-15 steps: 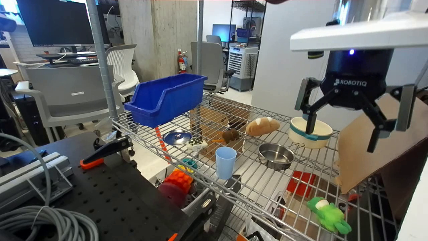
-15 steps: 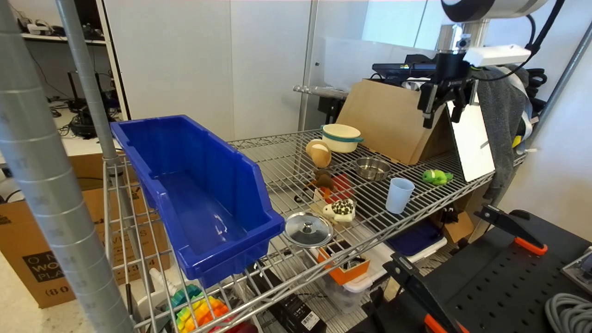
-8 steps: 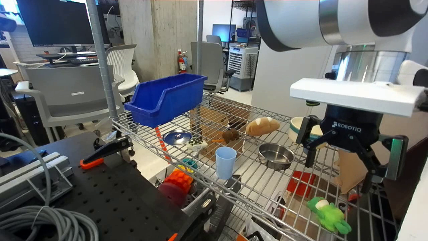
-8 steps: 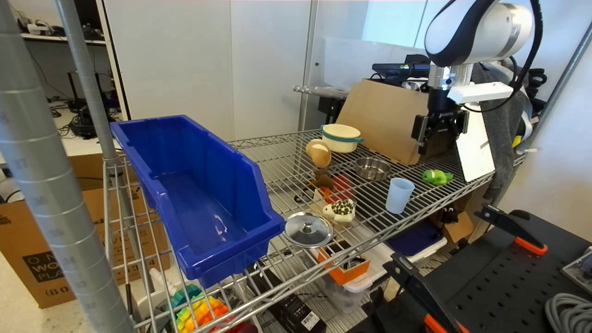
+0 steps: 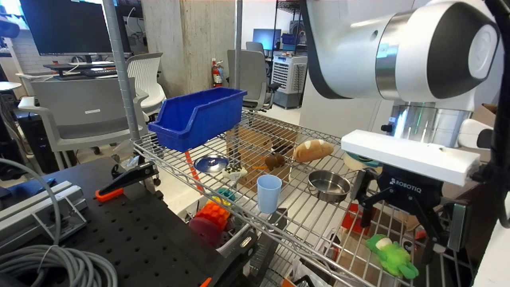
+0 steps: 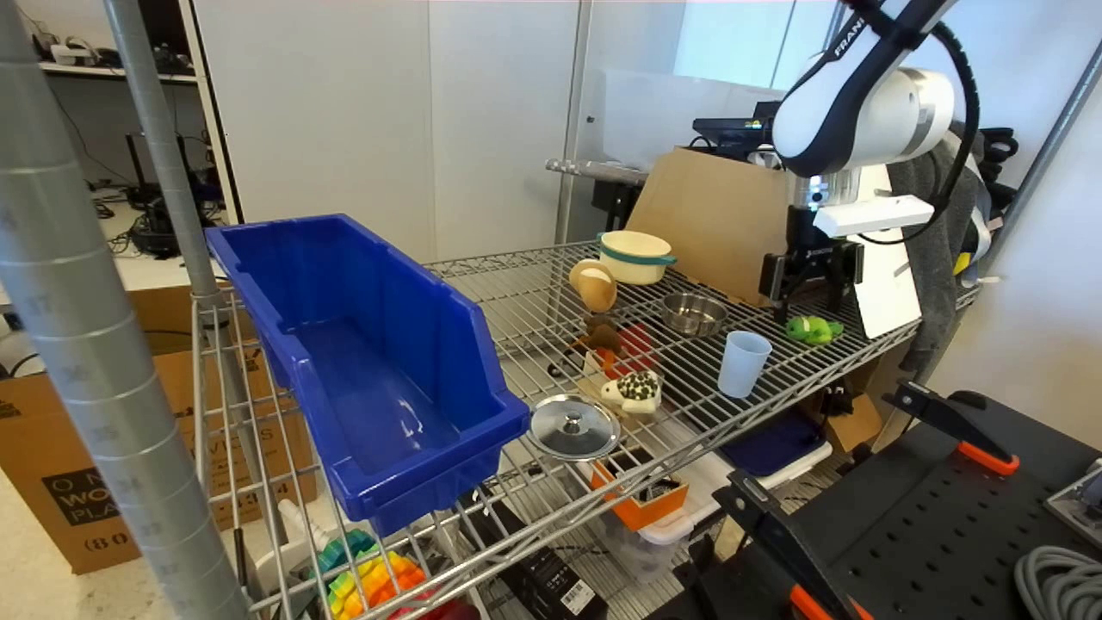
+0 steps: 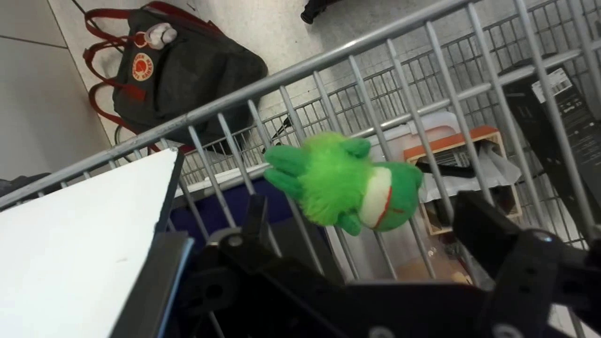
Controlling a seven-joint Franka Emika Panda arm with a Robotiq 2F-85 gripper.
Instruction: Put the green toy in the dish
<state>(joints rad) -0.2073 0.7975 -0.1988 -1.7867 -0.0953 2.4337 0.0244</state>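
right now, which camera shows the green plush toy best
The wrist view: the green plush toy appears large and uncovered there, lying on the wire shelf, its fuzzy texture clear. Both exterior views show it much smaller, near the fingers, with finer detail lost.

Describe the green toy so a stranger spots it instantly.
Start at the wire shelf; in an exterior view, look between the cup and the white panel. The green toy lies there. Unlike those smooth neighbours, it is plush: fuzzy bright-green body, darker green head and limbs, white band where head meets body.
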